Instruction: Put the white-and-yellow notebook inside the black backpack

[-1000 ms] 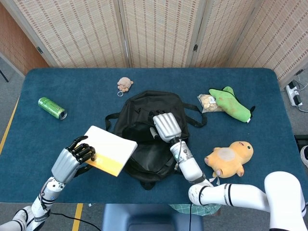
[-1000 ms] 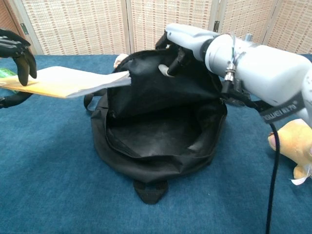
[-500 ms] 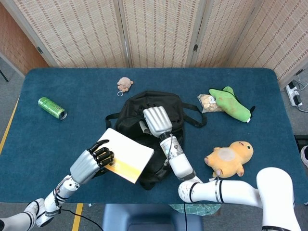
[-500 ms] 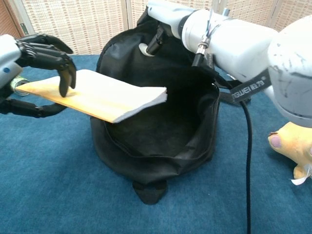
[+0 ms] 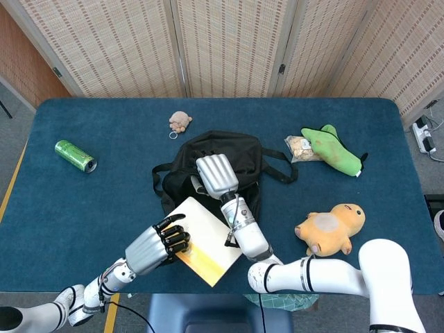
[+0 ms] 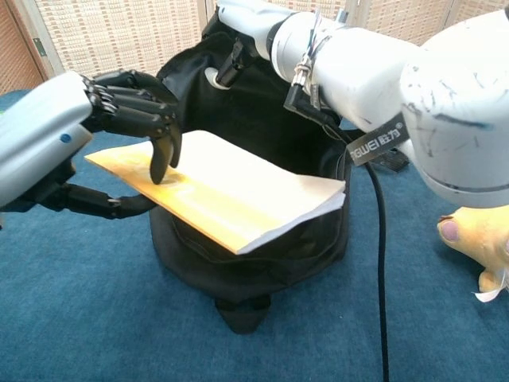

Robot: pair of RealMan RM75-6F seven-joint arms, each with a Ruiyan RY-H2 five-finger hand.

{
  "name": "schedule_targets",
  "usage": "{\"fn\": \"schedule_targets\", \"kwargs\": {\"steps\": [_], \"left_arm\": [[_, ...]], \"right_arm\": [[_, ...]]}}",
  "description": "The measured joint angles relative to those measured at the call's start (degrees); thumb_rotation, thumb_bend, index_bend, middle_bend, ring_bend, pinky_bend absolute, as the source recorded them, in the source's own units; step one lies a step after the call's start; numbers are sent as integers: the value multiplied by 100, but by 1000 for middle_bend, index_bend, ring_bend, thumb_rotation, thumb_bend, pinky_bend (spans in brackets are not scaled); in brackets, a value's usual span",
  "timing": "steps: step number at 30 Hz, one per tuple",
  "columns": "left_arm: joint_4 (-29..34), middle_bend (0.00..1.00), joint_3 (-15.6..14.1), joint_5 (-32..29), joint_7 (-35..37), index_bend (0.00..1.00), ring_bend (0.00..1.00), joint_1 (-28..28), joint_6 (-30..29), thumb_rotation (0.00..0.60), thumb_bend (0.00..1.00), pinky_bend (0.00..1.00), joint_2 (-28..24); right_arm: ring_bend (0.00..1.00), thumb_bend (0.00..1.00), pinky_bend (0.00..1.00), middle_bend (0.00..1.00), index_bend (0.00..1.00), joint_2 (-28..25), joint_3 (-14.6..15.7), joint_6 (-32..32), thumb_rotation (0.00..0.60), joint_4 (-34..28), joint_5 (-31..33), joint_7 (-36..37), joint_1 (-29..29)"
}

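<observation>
notebook point(image 6: 231, 191) moved over backpack point(image 6: 318, 143), fingers point(image 6: 159, 135) atop.

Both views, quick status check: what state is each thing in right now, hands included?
Notebook: gripped by left hand, in the air above the backpack's opening, not yet inside.
Black backpack: open, top flap lifted by right hand.
Left hand: grips the notebook's edge.
Right hand: holds the backpack's flap.
Green can: lying on its side.
Orange plush toy: lying on table, untouched.
</observation>
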State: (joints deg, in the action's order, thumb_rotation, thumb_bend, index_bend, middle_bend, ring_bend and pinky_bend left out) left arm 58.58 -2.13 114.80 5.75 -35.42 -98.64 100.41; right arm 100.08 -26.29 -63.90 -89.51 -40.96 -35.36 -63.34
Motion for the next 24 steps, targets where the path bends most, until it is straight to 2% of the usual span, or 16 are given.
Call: {"fn": "schedule_targets", "kwargs": {"steps": [8, 15, 24], "left_arm": [[-249, 571, 63, -273, 252, 677, 510, -134, 386, 600, 491, 302, 324], [-714, 587, 190, -835, 559, 677, 516, -158, 881, 600, 493, 318, 640], [-1079, 651, 294, -1278, 584, 680, 587, 11, 1054, 600, 507, 478, 836]], "right_arm": [[288, 558, 290, 342, 700, -39, 114, 9, 600, -60, -272, 372, 108], [288, 556, 290, 344, 701, -169, 257, 34, 600, -192, -638, 784, 302], [288, 556, 291, 344, 701, -398, 457, 7, 600, -483, -909, 989, 544]]}}
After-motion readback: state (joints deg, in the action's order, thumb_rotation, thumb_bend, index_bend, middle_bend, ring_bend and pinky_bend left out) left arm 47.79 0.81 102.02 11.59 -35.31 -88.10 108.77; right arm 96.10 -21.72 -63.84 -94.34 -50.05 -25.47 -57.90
